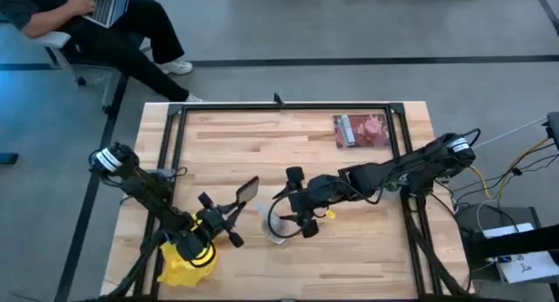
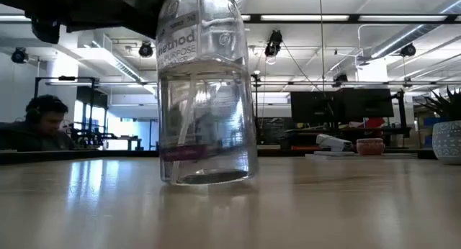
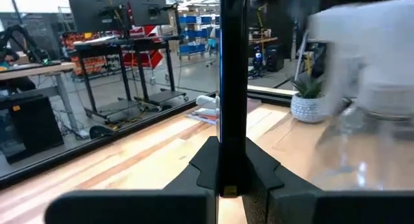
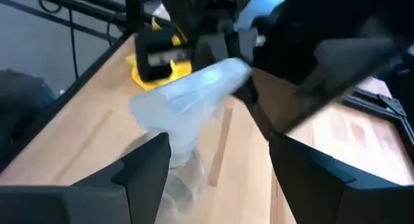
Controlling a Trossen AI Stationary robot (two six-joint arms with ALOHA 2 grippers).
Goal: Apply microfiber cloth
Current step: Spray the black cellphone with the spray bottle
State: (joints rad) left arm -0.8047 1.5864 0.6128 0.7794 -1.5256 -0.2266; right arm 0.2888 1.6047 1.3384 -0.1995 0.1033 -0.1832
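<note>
The yellow microfiber cloth (image 1: 179,265) lies bunched on the table near its front left corner, under my left arm; it also shows in the right wrist view (image 4: 143,78). My left gripper (image 1: 229,218) is shut on a black phone (image 1: 247,190), seen edge-on in its wrist view (image 3: 233,68). A clear spray bottle (image 2: 207,98) stands on its base mid-table (image 1: 278,225). My right gripper (image 1: 301,216) is open at the bottle's top. Its fingers are spread wide on either side of the blurred white spray head (image 4: 194,94). My left gripper pinches the phone's lower edge (image 3: 231,160) between its two fingers, one on each flat face. The phone stands upright on edge above the fingers, lifted clear of the table. My right gripper: whether a finger (image 4: 152,166) touches the bottle's head, I cannot tell.
A pink-and-grey packet (image 1: 362,130) lies at the table's far right. Black frame rails (image 1: 284,107) run along the far edge and down both sides. A seated person (image 1: 105,23) is beyond the far left corner. Bare wood lies in the middle and far left.
</note>
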